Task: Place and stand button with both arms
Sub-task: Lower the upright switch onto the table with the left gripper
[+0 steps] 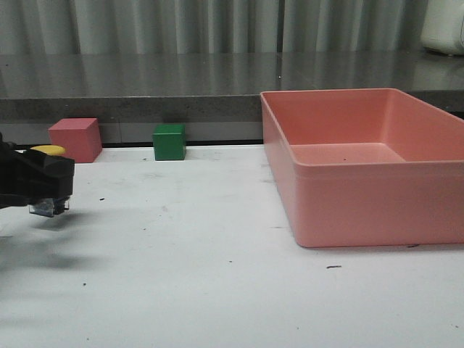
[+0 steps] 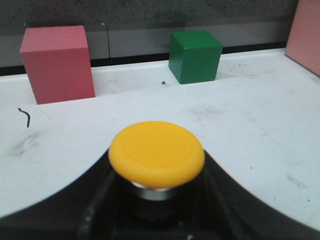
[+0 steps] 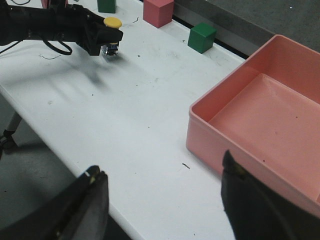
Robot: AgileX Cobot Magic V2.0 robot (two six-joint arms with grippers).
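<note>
At the far left of the front view my left gripper [image 1: 49, 181] is shut on the button [image 1: 48, 151]. The button is upright: its yellow cap pokes out above the black fingers and its clear-blue base shows below them, close over the white table. The left wrist view has the yellow cap [image 2: 156, 154] and silver collar filling the gap of the left gripper [image 2: 157, 197]. My right gripper [image 3: 162, 167] is open and holds nothing; it hovers over the table's near edge and does not show in the front view. From there the button [image 3: 112, 22] and left gripper [image 3: 103, 39] are far off.
A pink cube [image 1: 75, 139] and a green cube [image 1: 169, 141] stand at the table's back edge, below a grey ledge. A large pink bin [image 1: 341, 206] takes up the right half of the table. The right wrist view shows the table's near edge [image 3: 60, 145] and the floor below.
</note>
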